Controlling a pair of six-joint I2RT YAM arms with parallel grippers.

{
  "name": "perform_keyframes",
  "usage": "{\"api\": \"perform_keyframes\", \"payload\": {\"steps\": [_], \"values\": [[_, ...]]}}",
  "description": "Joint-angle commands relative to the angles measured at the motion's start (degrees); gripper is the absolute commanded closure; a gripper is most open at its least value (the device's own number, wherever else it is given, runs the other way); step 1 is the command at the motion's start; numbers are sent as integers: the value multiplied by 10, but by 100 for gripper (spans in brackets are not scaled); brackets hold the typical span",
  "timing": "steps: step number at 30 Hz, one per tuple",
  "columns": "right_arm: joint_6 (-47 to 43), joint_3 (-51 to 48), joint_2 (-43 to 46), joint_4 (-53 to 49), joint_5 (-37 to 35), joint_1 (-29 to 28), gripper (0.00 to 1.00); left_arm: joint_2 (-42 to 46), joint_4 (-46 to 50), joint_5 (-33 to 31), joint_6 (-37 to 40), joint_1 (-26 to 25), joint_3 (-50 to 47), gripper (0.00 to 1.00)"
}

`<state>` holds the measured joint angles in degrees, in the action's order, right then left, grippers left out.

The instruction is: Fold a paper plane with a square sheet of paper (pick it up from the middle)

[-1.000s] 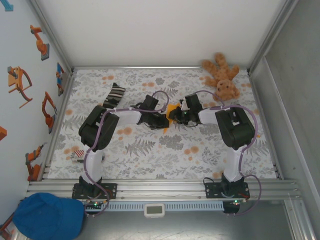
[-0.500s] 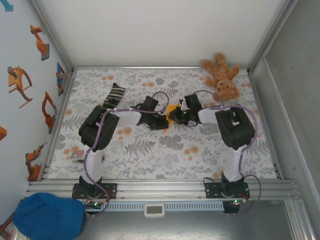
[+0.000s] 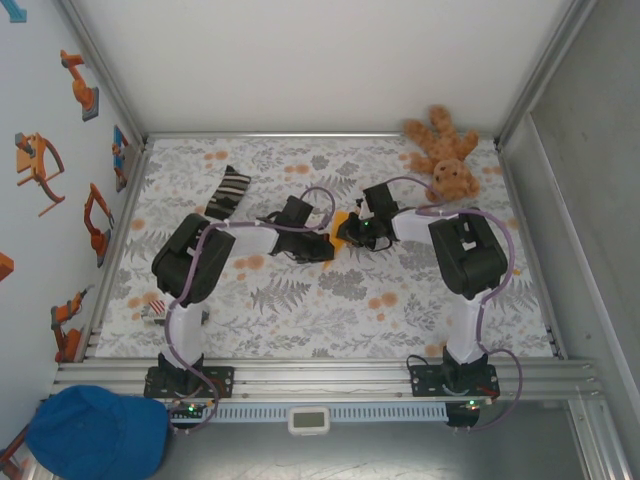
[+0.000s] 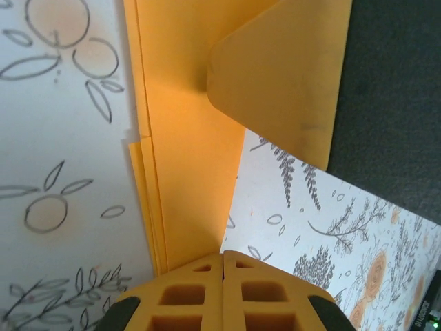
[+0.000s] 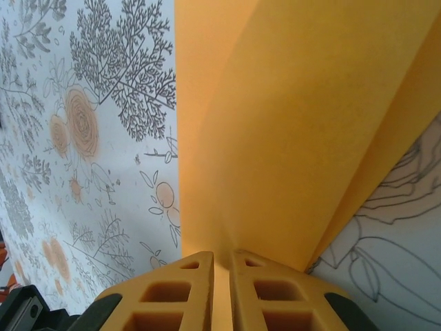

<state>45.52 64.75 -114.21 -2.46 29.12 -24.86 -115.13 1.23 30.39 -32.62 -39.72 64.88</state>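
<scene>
Though tiny overhead, layered paper (image 4: 185, 172) (wrist-side)

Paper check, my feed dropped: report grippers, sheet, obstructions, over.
Left gripper shut on folded paper. Right gripper likewise. Sock, teddy bear well apart.

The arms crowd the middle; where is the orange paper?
Top view: the orange paper is mid-table, pinched between the left gripper and the right gripper, left of the teddy bear.
</scene>
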Motion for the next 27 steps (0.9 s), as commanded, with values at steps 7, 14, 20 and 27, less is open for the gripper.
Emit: {"api": "perform_keyframes", "payload": {"steps": [7,14,20,27], "values": [[-14,21,-38,-60,-57,5,86,51,117,3,32,-8,-80,94],[-13,21,-39,-58,-52,2,87,123,142,5,46,-9,-110,93],[-13,19,-27,-54,-45,-3,86,184,112,0,40,0,-51,91],[6,11,-19,-31,-19,-12,87,88,53,-29,-13,8,14,94]]}}
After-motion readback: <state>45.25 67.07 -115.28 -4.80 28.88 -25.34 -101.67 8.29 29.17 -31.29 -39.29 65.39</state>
